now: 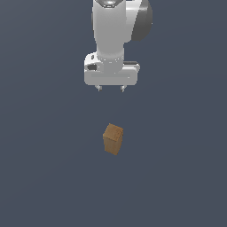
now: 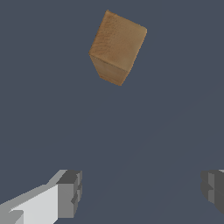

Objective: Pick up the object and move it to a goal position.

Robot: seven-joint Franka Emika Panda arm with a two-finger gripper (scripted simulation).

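The gripper [image 1: 111,88] hung with its fingers [image 2: 69,193] spread wide, grasping nothing. The brown block [image 1: 113,138] stood upright on the grey floor [image 1: 40,168], apart from the fingers.

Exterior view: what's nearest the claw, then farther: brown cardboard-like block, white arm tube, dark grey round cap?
1. White arm tube, right above the claw.
2-3. Too close to call: brown cardboard-like block, below; dark grey round cap, exterior view's right.
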